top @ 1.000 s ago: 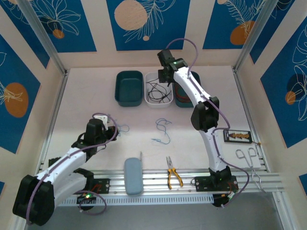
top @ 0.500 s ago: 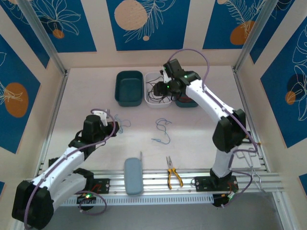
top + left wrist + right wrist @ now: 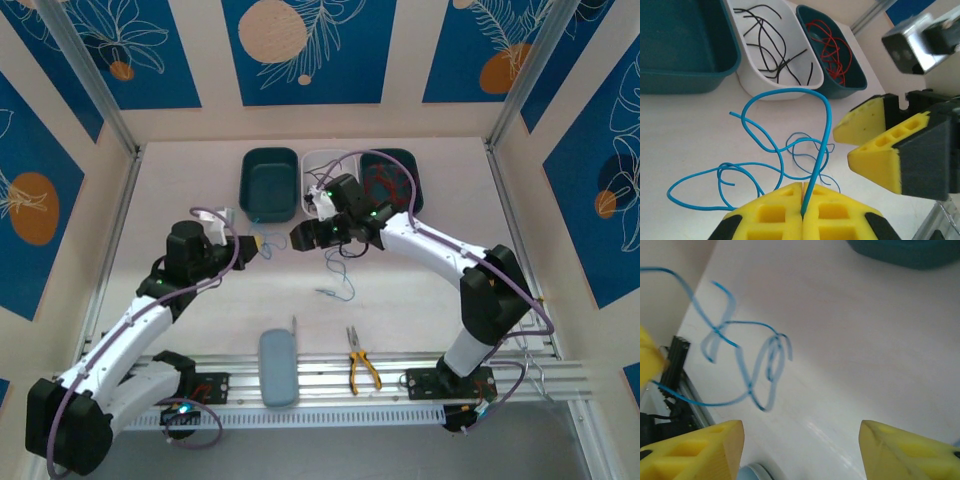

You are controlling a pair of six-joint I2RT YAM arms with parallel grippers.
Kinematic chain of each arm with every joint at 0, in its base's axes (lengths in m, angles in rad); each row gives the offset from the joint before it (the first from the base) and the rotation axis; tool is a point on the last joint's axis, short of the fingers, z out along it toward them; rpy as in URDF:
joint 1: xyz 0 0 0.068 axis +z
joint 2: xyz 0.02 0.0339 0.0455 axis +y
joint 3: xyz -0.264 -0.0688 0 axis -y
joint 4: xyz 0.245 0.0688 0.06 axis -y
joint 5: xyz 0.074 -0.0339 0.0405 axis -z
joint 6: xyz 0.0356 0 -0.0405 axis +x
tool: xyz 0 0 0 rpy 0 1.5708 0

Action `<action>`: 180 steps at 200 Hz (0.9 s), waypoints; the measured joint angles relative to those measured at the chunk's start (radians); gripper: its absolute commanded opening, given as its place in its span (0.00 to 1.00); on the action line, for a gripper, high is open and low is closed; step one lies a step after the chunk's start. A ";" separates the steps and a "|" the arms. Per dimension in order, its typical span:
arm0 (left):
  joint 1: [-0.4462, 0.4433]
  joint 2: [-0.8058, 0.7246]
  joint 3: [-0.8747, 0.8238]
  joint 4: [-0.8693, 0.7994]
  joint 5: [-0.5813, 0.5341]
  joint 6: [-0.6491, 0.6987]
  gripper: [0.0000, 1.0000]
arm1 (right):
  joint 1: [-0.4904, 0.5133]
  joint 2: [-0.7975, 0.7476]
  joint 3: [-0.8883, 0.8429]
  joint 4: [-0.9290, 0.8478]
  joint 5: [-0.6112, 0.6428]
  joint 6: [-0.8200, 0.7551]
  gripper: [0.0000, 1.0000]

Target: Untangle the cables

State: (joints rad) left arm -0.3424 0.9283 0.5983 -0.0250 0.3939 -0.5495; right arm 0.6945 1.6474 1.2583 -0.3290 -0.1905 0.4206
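Your left gripper pinches one blue cable, right gripper gapes empty — three bins line the desk's far edge, bare desk either side

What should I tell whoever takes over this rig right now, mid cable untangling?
Left gripper: shut on one light blue wire.
Right gripper: open, empty, hovering beside it over the table.
Done: black wires lie in the white bin, red wires in the teal bin right of it; the other teal bin is empty.
Left: the remaining blue wires loop across each other on the table; separate them, probably into the empty bin.
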 measured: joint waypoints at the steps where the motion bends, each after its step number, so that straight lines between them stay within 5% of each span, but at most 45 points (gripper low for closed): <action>1: 0.000 0.001 0.000 0.000 0.000 0.000 0.00 | 0.002 0.000 0.000 0.004 0.000 0.000 0.63; 79: 0.000 0.018 0.000 0.009 0.045 -0.022 0.00 | 0.049 0.156 0.058 0.082 -0.019 0.001 0.58; 130: 0.000 0.016 0.000 0.005 0.051 -0.022 0.00 | 0.045 0.170 0.060 0.075 0.090 0.051 0.10; 180: 0.000 -0.036 0.004 -0.093 0.008 0.010 0.00 | 0.007 0.127 0.047 0.006 0.367 0.135 0.01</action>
State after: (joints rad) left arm -0.3424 0.8925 0.6025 -0.1181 0.4019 -0.5396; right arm 0.7013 1.7741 1.3048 -0.3233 0.1764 0.5552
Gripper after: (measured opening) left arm 0.041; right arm 0.049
